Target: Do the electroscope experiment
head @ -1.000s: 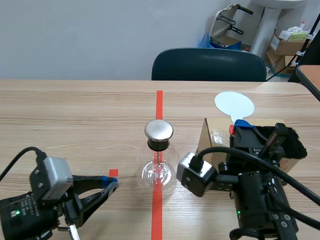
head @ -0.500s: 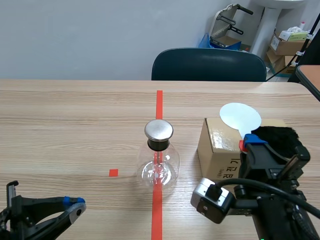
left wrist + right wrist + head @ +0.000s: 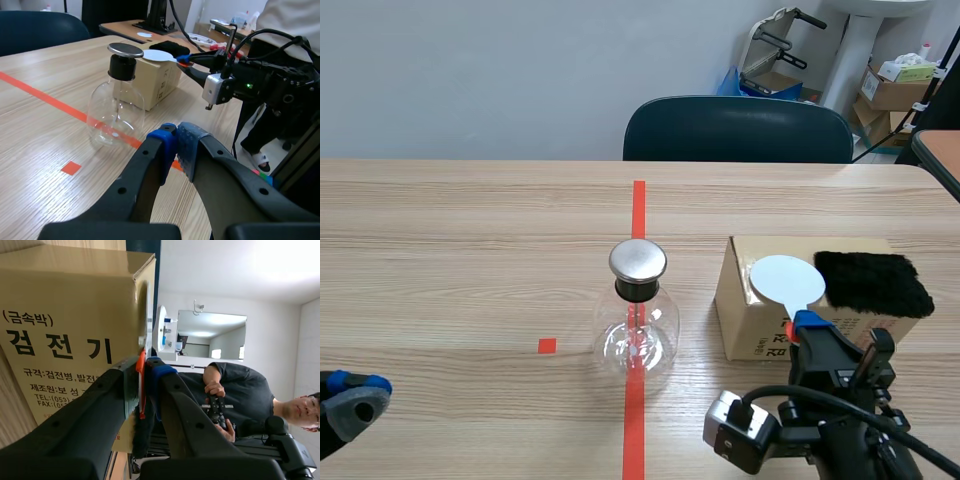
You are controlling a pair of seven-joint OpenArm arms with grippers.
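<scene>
The electroscope, a clear glass flask [image 3: 637, 338] with a round metal cap [image 3: 638, 260], stands on the red tape line at mid-table. In the left wrist view the flask [image 3: 114, 116] is ahead of my left gripper [image 3: 176, 144], which is shut on nothing. In the scene view only the left gripper's tip [image 3: 353, 396] shows, at the near left edge. My right gripper [image 3: 808, 326] is shut on the red handle of a white disc paddle [image 3: 786, 280] held over the box's top. In the right wrist view the red handle [image 3: 142, 385] is pinched between the fingers and the disc [image 3: 149, 315] is edge-on.
A cardboard box [image 3: 752, 328] sits right of the flask, with a black fur cloth [image 3: 872, 283] on top. A dark chair [image 3: 738, 130] stands beyond the far table edge. A person [image 3: 227, 390] holding a controller shows beyond the box in the right wrist view.
My left arm has pulled back toward the near left corner and its fingers have stayed closed. My right arm has drawn back and down, bringing the disc from the box's far edge to over its near part.
</scene>
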